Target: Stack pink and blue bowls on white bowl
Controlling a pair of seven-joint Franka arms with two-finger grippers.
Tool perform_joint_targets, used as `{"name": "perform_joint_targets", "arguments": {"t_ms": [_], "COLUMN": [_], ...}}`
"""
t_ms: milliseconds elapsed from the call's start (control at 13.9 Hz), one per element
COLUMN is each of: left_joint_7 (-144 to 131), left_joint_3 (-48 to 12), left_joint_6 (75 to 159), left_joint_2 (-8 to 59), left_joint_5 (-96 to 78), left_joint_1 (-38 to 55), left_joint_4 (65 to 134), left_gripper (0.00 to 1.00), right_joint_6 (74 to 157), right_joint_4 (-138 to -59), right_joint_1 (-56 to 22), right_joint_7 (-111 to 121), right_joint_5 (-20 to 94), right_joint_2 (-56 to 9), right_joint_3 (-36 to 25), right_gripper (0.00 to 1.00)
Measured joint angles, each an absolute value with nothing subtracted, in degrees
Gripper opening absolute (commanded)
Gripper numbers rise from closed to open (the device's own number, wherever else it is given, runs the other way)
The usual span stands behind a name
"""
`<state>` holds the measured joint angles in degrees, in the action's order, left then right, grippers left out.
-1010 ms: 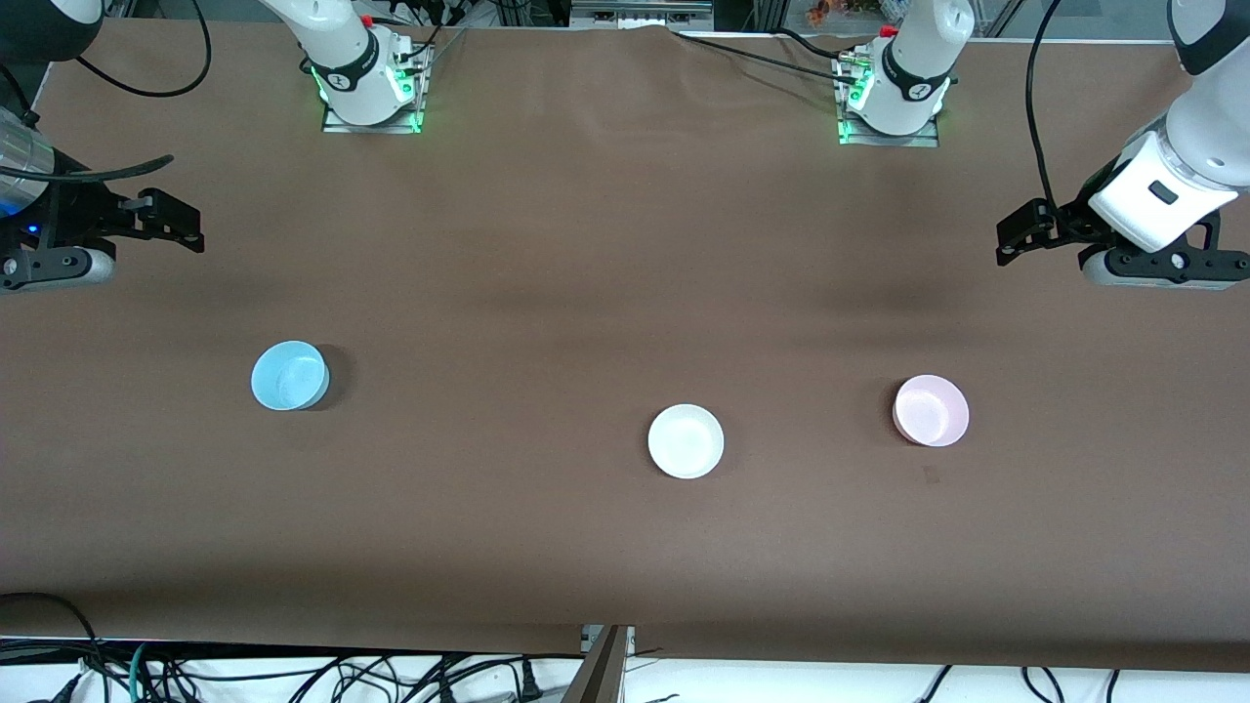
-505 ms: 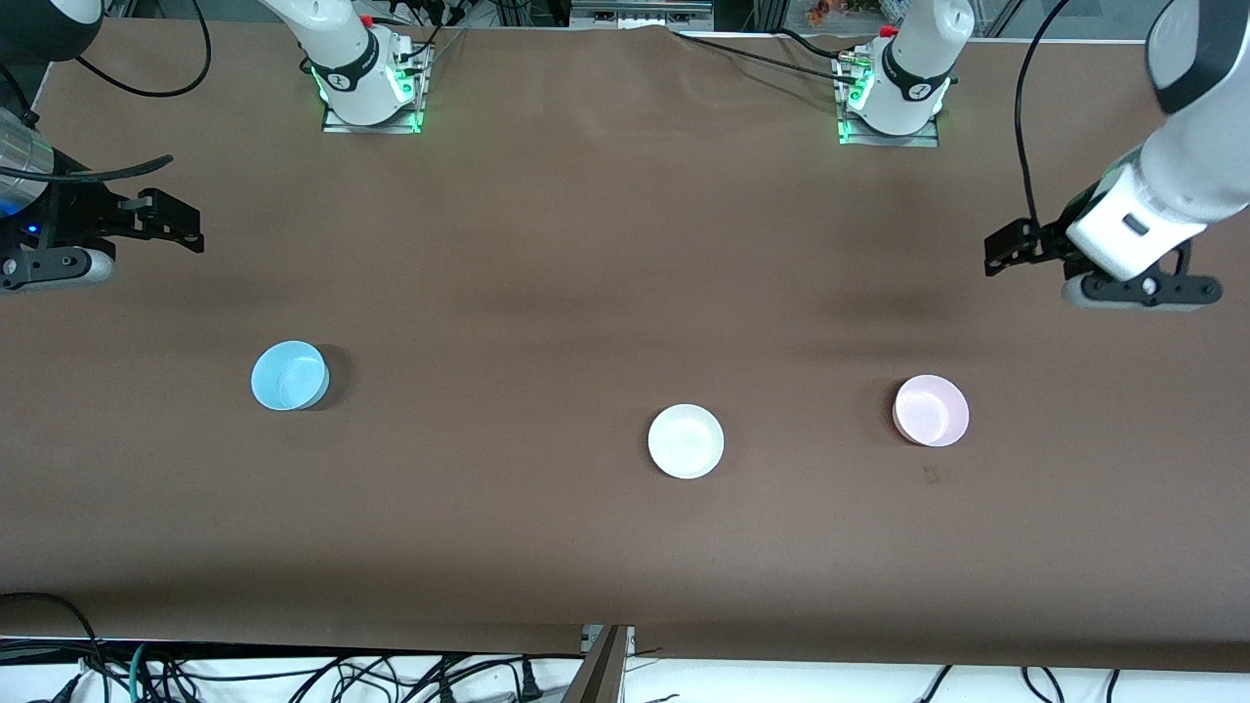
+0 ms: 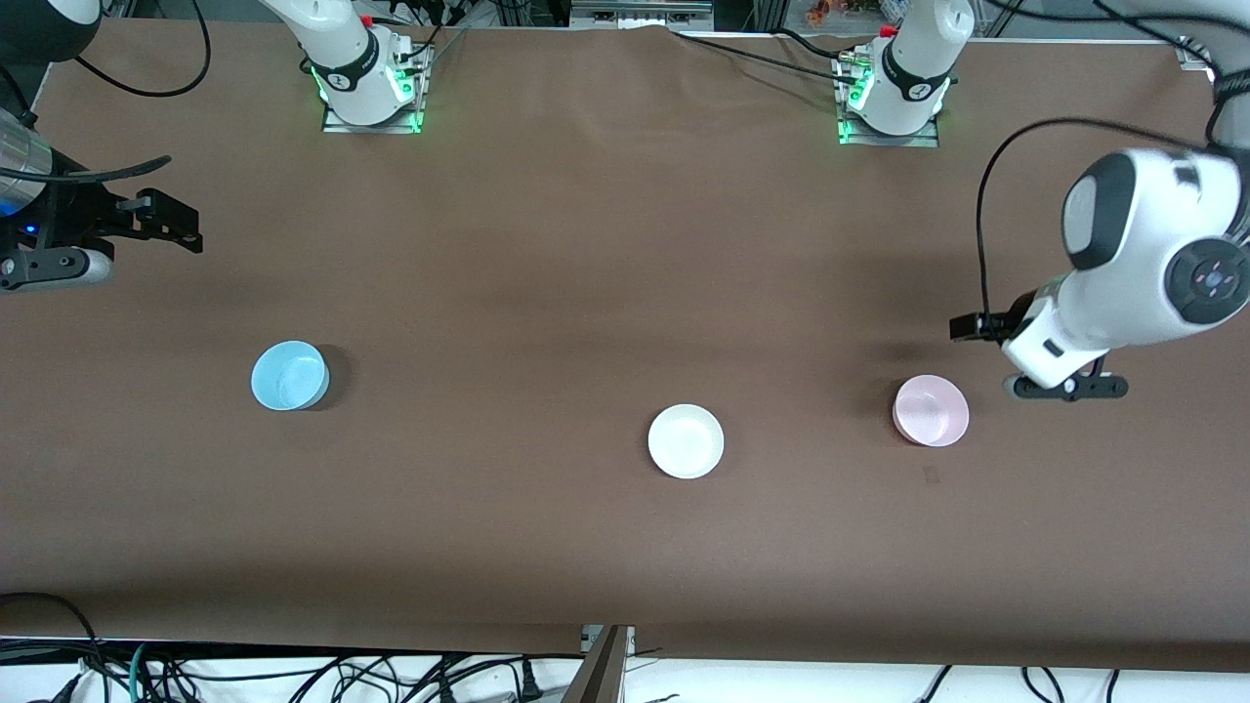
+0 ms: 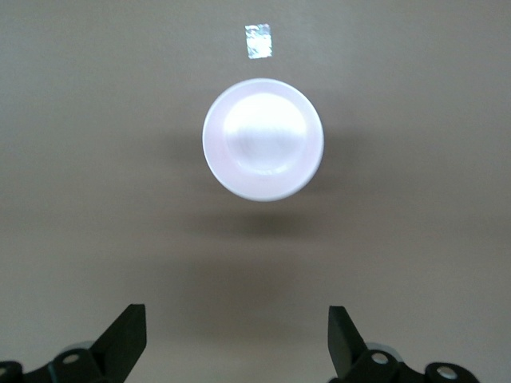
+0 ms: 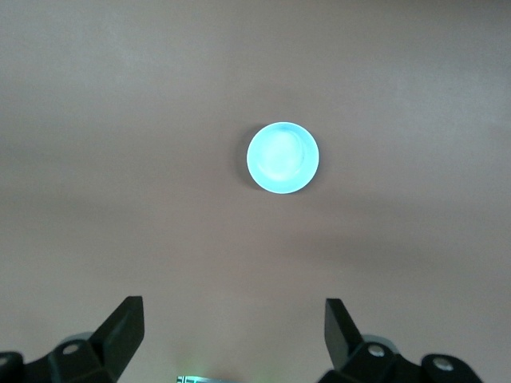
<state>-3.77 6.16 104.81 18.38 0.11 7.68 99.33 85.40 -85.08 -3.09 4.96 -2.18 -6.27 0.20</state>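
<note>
Three bowls apart on the desk [image 3: 586,293], both grippers empty.

Left gripper [image 4: 235,339], fingers spread wide, hovers beside the pink bowl [image 3: 932,410]; the white bowl [image 3: 686,441] sits mid-desk, the blue bowl [image 3: 289,375] toward the right arm's end, where the right gripper [image 5: 231,335] waits, also spread.

Pink bowl [image 4: 263,140] beside tape square [image 4: 258,41]

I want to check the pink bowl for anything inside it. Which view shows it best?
The left wrist view: the pink bowl shows in it from straight above, empty. The front view shows it small; the right wrist view misses it.
</note>
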Motion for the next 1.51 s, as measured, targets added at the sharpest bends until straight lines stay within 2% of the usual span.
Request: {"name": "perform_joint_targets", "arguments": {"t_ms": [361, 649, 1010, 1514], "left_joint_7": [1.2, 2.5, 5.8, 9.4], "left_joint_3": [6.6, 6.6, 6.6, 6.7], "left_joint_6": [116.0, 121.4, 126.3, 126.6], "left_joint_2": [27.1, 30.9, 33.3, 33.4], "left_joint_5": [-3.2, -4.0, -4.0, -7.2], "left_joint_1": [4.3, 3.4, 3.4, 2.6], "left_joint_4": [99.4, 99.6, 100.9, 101.8], "left_gripper": [1.0, 0.98, 0.89, 0.73], "right_joint_6": [86.0, 86.1, 87.0, 88.5], "right_joint_4": [-85.1, -85.1, -85.1, -85.1], "right_joint_1": [-3.9, -4.0, -3.9, -1.5], "right_joint_7": [5.0, 5.0, 5.0, 5.2], "right_joint_5": [-4.9, -5.0, -5.0, -5.3], "right_joint_2": [-6.3, -6.3, -7.6, -11.8], "right_joint_3": [0.7, 0.7, 0.6, -0.1], "right_gripper": [1.0, 1.0, 1.0, 1.0]}}
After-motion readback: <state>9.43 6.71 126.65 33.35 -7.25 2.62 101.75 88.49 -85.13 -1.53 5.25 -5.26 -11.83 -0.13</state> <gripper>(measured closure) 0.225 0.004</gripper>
